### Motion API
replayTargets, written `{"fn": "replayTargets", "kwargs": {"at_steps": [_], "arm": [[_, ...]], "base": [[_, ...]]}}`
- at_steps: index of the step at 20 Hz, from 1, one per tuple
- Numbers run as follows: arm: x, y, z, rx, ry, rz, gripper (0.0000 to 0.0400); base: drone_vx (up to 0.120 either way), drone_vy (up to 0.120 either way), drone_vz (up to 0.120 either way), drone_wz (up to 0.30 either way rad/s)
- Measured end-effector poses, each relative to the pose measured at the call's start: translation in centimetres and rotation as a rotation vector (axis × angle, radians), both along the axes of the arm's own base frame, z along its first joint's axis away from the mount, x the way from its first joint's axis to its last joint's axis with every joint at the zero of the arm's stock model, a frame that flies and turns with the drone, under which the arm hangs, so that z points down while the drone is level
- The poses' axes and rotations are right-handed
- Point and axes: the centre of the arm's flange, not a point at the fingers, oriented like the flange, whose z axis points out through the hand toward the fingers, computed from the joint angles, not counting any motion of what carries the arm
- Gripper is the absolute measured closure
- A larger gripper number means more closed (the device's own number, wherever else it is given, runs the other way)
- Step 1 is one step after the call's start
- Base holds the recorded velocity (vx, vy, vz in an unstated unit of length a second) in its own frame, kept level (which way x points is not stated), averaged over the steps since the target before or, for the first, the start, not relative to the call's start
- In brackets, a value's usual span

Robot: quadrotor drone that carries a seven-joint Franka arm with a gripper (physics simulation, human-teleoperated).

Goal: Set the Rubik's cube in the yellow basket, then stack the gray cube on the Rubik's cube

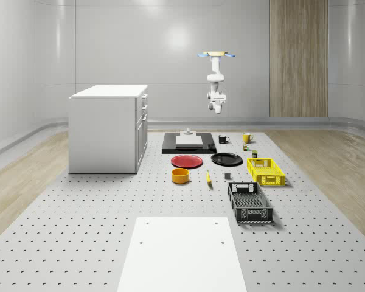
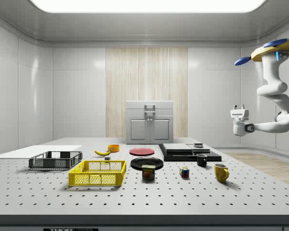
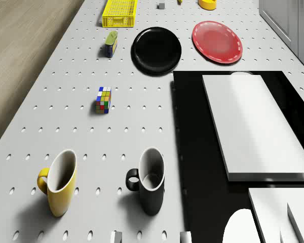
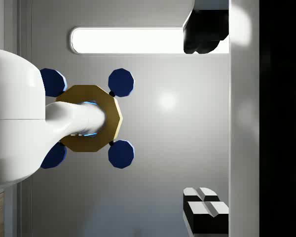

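The Rubik's cube [image 3: 104,99] [image 2: 184,172] sits on the perforated table between the yellow mug [image 3: 58,183] and a tin can [image 3: 111,43]. The yellow basket [image 2: 98,173] [image 1: 260,160] stands past the can, with nothing in it. A small gray cube [image 1: 227,176] [image 3: 161,5] rests on the table beside the basket. The drone [image 1: 216,55] [image 2: 279,48] hovers high over the far end of the table, above the mugs and black slab. My gripper [image 4: 206,118] [image 2: 239,111] is open, holds nothing, and points up towards the drone, far above all the objects.
A white cabinet [image 1: 108,128] stands at the whole-scene view's left. A black slab [image 3: 192,152] carries white blocks. Also on the table are a black mug [image 3: 149,182], black plate [image 3: 156,49], red plate [image 3: 217,41], orange bowl [image 1: 180,176], banana [image 1: 208,177] and black basket [image 1: 249,202].
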Motion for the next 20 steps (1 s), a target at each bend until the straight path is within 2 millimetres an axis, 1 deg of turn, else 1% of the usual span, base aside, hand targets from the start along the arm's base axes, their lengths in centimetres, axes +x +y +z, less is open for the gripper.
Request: {"fn": "replayTargets", "kwargs": {"at_steps": [7,9,14,20], "arm": [[-0.3,0.0,5.0,0.0,-0.006,0.0,0.0],[-0.3,0.0,6.1,0.0,-0.007,0.0,0.0],[-0.1,0.0,8.1,0.0,-0.011,0.0,0.0],[0.0,0.0,9.0,0.0,-0.016,0.0,0.0]], "base": [[0.0,0.0,0.0,0.0],[0.08,0.0,0.0,0.0],[0.12,0.12,0.0,0.0],[0.12,0.12,0.0,0.0]]}}
